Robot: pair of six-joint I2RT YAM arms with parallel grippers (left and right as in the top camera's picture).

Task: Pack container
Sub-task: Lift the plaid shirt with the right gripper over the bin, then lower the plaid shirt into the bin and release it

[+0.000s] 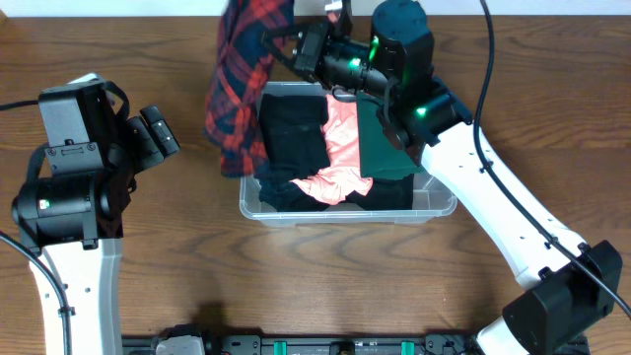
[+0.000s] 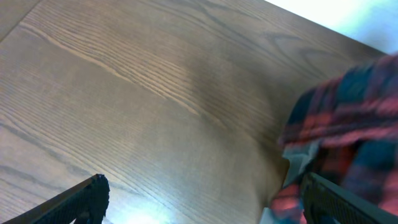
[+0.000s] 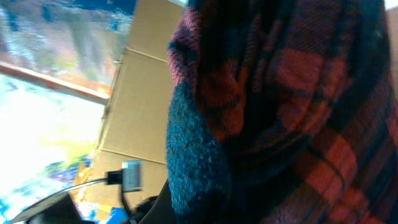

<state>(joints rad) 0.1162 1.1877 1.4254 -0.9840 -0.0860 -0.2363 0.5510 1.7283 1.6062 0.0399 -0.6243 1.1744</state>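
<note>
The clear plastic container point(image 1: 442, 205) sits mid-table and holds black point(image 1: 294, 133), pink point(image 1: 340, 148) and dark green point(image 1: 386, 148) garments. My right gripper point(image 1: 296, 44) is shut on a red and navy plaid garment point(image 1: 242, 94) and holds it raised over the container's back left corner, so the cloth hangs down its left side. In the right wrist view the plaid cloth point(image 3: 298, 93) fills the middle and right of the frame and hides most of the fingers. My left gripper point(image 1: 158, 133) is open and empty over bare table left of the container; its view shows the plaid garment point(image 2: 348, 124) at the right.
The wooden table point(image 1: 148, 276) extends around the container. The right arm point(image 1: 493, 207) runs from the lower right across the container's right end. The left arm's base point(image 1: 69, 187) stands at the left. A cardboard box point(image 3: 137, 118) shows in the right wrist view.
</note>
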